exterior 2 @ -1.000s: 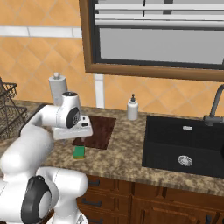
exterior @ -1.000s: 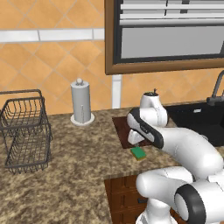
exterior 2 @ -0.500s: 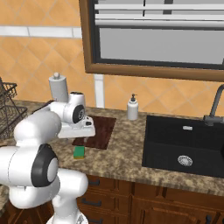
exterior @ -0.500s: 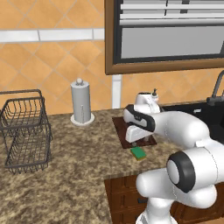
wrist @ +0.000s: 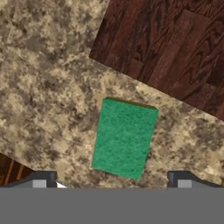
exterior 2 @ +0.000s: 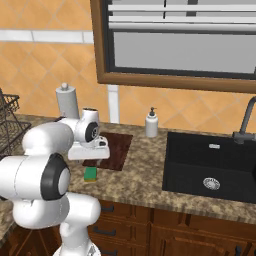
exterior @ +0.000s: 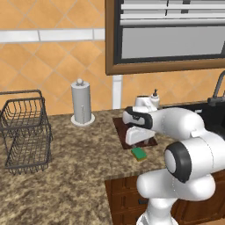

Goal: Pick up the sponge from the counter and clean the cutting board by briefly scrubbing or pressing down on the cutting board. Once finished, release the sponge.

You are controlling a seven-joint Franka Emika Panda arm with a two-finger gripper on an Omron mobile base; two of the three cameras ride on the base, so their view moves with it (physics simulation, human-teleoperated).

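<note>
**Over the sponge, jaws wide**

On my screens the counter (exterior: 70, 176) is the biggest thing: a broad slab of speckled brown-and-beige granite above dark wood drawers. To its right I see the sink (exterior 2: 210, 165), a black rectangular basin. Next comes the board (wrist: 175, 48), a flat reddish-brown rectangle with strong grain, lying on the granite. My gripper (wrist: 111, 180) hangs over the counter with its jaws spread wide, holding nothing. The sponge (wrist: 124, 138) is smallest: a rectangular block with a rough green top and a yellow layer along one edge, on the granite just beside the board, apart from it, below my fingertips (wrist: 39, 179).
</note>
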